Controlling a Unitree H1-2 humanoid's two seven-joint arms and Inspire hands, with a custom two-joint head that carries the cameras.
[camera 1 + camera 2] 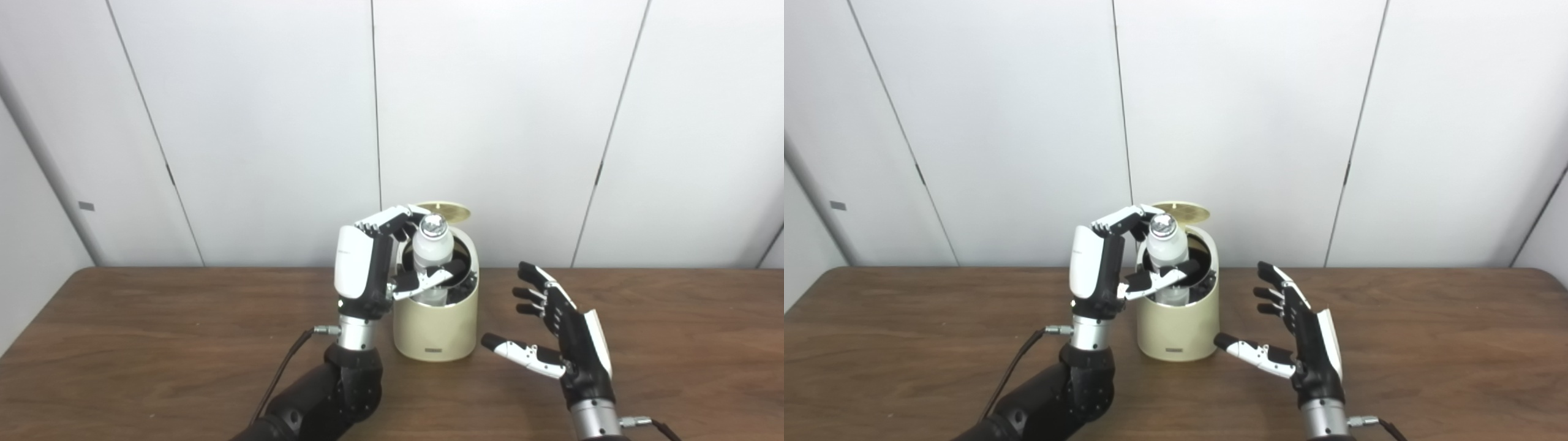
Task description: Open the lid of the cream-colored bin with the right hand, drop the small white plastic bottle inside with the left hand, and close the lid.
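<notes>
Holding the bottle [432, 245] upright in the open bin [436, 324].
My left hand [367, 263] clamps it; my right hand [563, 331], right of the bin, has fingers apart.

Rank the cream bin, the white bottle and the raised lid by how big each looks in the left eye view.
1. Cream bin: largest.
2. White bottle: smaller, though the left robot hand and the bin's rim hide part of it.
3. Raised lid: smallest, seen nearly edge-on and farthest back, so its true size is unsure.
</notes>
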